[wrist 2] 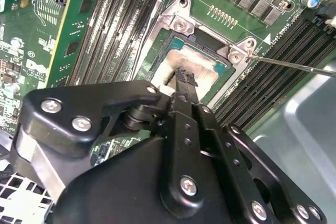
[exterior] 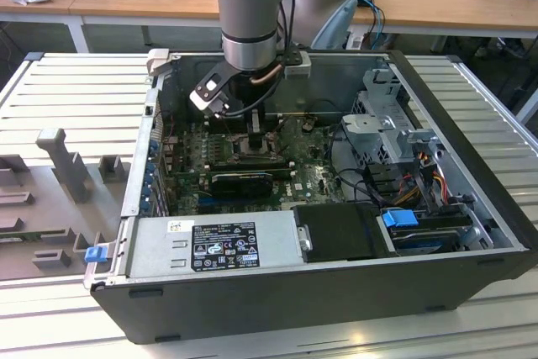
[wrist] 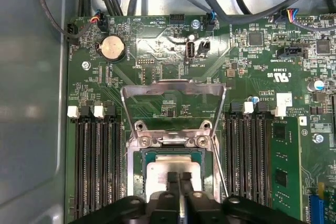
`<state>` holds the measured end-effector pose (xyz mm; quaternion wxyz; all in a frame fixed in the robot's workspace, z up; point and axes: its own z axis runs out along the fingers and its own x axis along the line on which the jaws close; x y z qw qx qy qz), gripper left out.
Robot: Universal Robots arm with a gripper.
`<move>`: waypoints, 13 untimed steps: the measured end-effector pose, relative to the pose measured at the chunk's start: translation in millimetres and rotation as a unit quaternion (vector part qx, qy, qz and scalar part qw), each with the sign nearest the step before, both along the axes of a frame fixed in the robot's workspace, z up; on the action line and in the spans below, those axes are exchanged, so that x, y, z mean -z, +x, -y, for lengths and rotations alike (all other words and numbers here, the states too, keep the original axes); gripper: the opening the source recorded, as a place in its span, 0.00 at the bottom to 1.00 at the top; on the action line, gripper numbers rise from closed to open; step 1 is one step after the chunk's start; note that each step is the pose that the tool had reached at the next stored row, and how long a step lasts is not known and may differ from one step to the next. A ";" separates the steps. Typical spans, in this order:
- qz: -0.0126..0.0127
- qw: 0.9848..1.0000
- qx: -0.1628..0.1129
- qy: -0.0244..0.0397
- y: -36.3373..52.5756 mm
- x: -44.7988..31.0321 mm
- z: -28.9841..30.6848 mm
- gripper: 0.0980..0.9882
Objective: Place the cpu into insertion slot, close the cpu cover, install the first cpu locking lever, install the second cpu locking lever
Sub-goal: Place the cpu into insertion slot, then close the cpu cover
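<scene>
Inside an open computer case (exterior: pixel 319 304), at about 10 o'clock from its middle in the exterior view, the single arm's gripper (exterior: pixel 252 136) reaches down to the motherboard. In both wrist views its two fingers are pinched together with nothing between them, their tips on or just above the cpu (wrist: pixel 157 174). The chip lies flat inside the insertion slot (wrist: pixel 134 171), so the placing step looks done. Take the slot as a dial with the gripper's body at 6 o'clock: the cpu cover (wrist: pixel 173 85) stands swung open at 12 o'clock, across the slot from the fingers and not yet lowered. Memory slot banks (wrist: pixel 97 166) flank the slot at 3 and 9 o'clock, their long axes running 12 to 6. The chip is square and has no long axis. Count: one cpu, one slot, one cover, two memory banks, and one thin lever rod (wrist 2: pixel 294 65) clearly made out in the second wrist view, angling away from the slot's corner.
</scene>
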<state>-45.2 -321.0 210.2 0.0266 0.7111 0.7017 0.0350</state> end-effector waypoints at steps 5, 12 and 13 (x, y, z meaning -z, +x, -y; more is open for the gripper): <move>0.000 1.000 0.000 -0.001 0.0 -5.3 0.0 0.01; -0.001 1.000 0.000 -0.001 0.9 -12.9 -0.1 0.01; -0.004 1.000 0.000 -0.002 4.2 -13.0 0.0 0.01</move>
